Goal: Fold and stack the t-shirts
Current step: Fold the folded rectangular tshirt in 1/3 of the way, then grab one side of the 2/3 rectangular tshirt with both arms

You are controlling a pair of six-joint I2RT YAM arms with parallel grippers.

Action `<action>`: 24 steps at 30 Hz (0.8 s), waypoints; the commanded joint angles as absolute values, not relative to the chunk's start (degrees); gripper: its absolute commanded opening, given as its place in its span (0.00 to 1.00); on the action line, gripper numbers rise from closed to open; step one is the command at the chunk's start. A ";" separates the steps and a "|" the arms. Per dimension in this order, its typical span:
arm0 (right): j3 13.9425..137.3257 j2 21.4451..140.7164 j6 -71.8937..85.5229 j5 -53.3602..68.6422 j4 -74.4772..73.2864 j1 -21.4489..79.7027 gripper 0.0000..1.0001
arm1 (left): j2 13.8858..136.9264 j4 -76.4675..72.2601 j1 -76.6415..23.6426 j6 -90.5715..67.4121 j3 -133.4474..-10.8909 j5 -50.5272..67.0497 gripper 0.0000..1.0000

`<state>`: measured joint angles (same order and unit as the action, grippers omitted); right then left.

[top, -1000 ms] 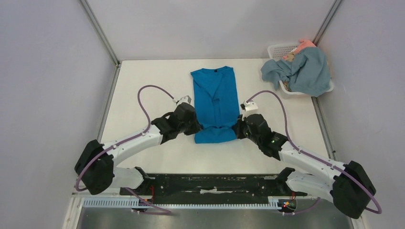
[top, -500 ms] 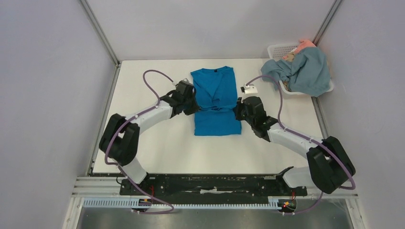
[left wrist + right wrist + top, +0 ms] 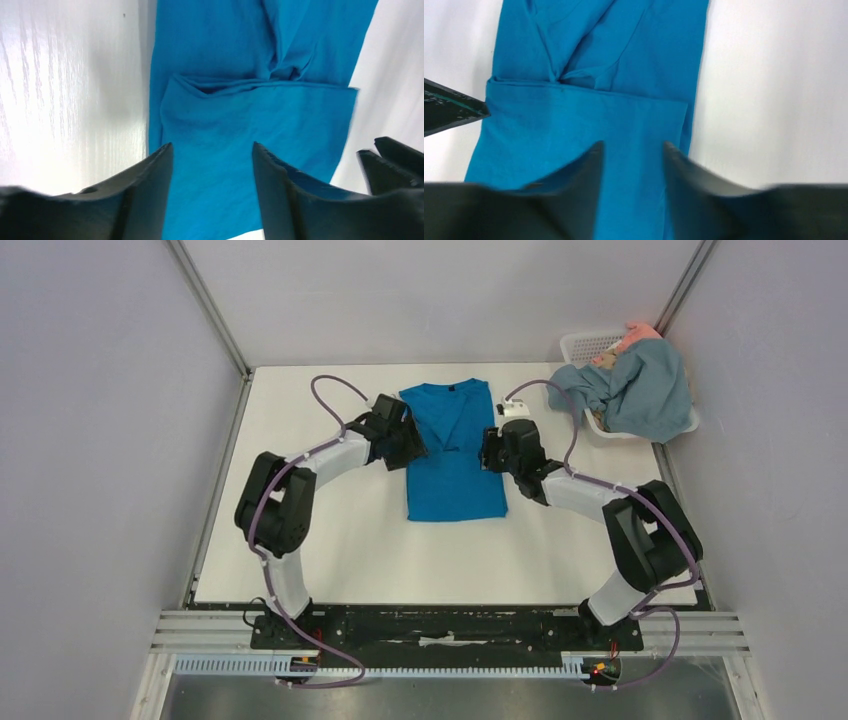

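Note:
The bright cobalt-blue t-shirt (image 3: 452,465) lies flat mid-table, its lower part folded up over its middle, collar at the far end. My left gripper (image 3: 413,443) is at the shirt's left edge and my right gripper (image 3: 487,451) at its right edge, level with the fold. In the left wrist view the left gripper (image 3: 212,147) stands open over the folded blue cloth (image 3: 260,125), holding nothing. The right gripper (image 3: 633,145) is also open above the cloth (image 3: 589,120). The grey-blue t-shirt (image 3: 640,390) hangs crumpled over the basket, with salmon-pink cloth (image 3: 640,333) behind it.
A white lattice basket (image 3: 583,343) stands at the back right corner against the wall. Grey walls enclose the white table (image 3: 330,540) on three sides. The black rail with the arm bases (image 3: 450,625) runs along the near edge.
Both grippers carried the blue shirt's lower hem away from the bases, folding it over the middle, then opened and let it go. The arms are now stretched further out.

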<state>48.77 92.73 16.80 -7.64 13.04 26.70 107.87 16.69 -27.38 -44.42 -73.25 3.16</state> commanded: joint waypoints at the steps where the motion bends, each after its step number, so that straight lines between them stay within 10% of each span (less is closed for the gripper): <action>1: 55.01 93.79 16.88 -7.86 12.76 25.07 0.77 | 109.36 19.77 -26.60 -40.77 -80.92 3.86 0.70; 4: 56.51 92.01 16.20 -9.07 8.62 25.05 0.98 | 107.72 23.19 -26.54 -39.91 -82.13 3.81 0.74; 20: 24.07 68.88 25.37 -2.91 10.76 25.05 0.94 | 93.35 8.23 -28.87 -47.37 -46.43 14.28 0.82; 24: 22.86 71.15 25.72 -2.45 12.97 25.04 0.80 | 96.03 7.15 -30.25 -47.81 -46.15 15.26 0.63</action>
<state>23.62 69.87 24.34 -3.84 8.38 25.02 92.90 10.02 -28.77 -45.80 -47.51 12.82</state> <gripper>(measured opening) 0.853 0.719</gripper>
